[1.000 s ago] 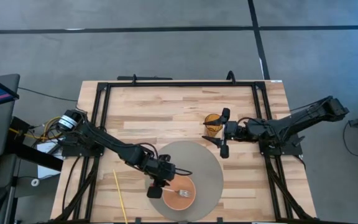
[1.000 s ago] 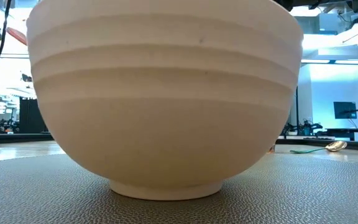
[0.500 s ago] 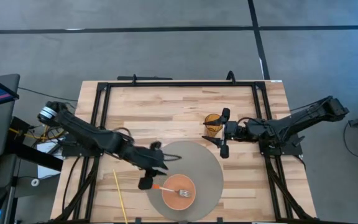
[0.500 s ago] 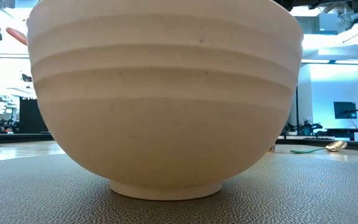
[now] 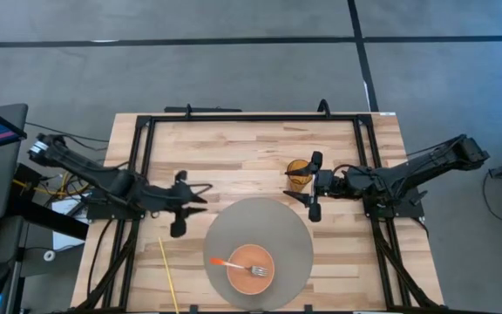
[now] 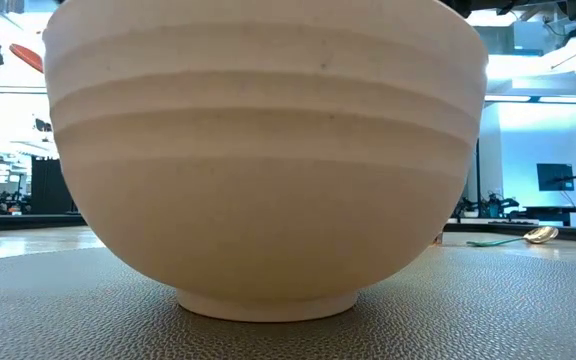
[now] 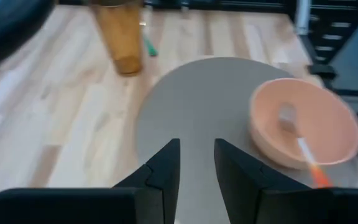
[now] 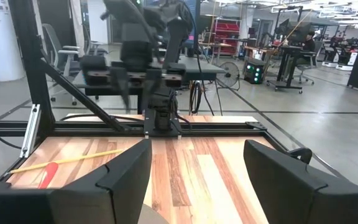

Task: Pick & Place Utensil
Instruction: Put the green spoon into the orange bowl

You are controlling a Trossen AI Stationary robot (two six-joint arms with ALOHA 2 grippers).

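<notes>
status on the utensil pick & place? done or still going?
Done so far: the fork with the orange handle lies in the pink bowl on the round grey mat.

In hand: nothing. The left gripper is empty and sits beside the mat, off the bowl. The right gripper is open and waits by the amber cup.

Left: apparently the spoon with the green handle, still on the table; a yellow stick lies untouched at the table edge.

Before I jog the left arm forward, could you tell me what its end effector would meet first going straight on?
Probably nothing at first: the left end effector points across the grey mat, with the bowl off to one side and the cup off to the other. Depth is unclear.
</notes>
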